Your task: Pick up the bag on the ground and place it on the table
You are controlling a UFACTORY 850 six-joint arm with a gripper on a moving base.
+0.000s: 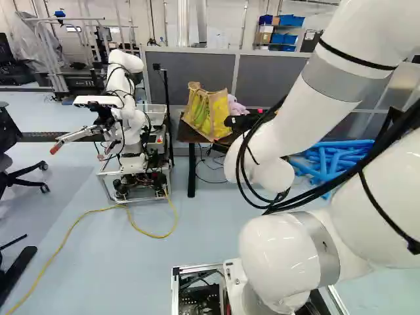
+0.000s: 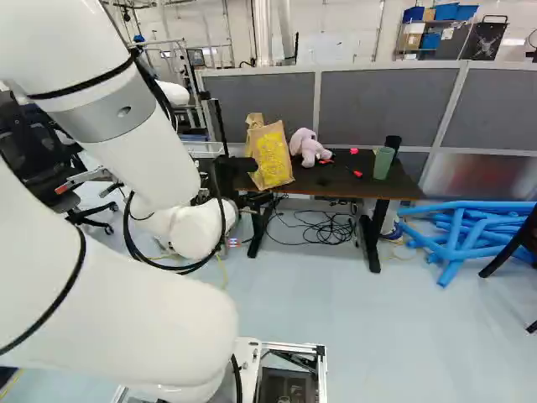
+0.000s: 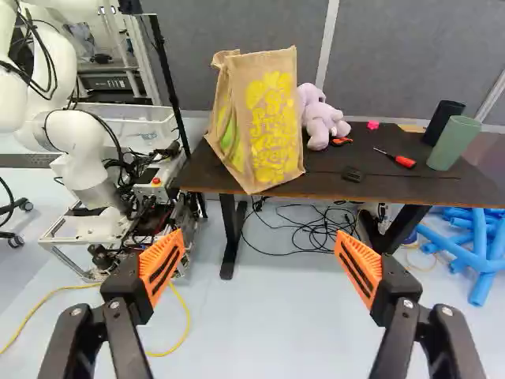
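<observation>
The gripper, partly hidden by my arm, shows as a dark shape in the left base view. In the wrist view, the gripper has its orange-padded fingers wide apart, with nothing between them. A tan bag with yellow print stands on the dark table, at the front edge near one end, its lower part reaching over the edge. It is ahead of the gripper and apart from both fingers. The right base view also shows the bag upright on the tabletop beside a plush toy.
On the table are the plush toy, a red screwdriver, a green cup and a black cup. Cables lie beneath it. Blue tubes are piled beside it. Another robot stands at the other side, near a yellow cable.
</observation>
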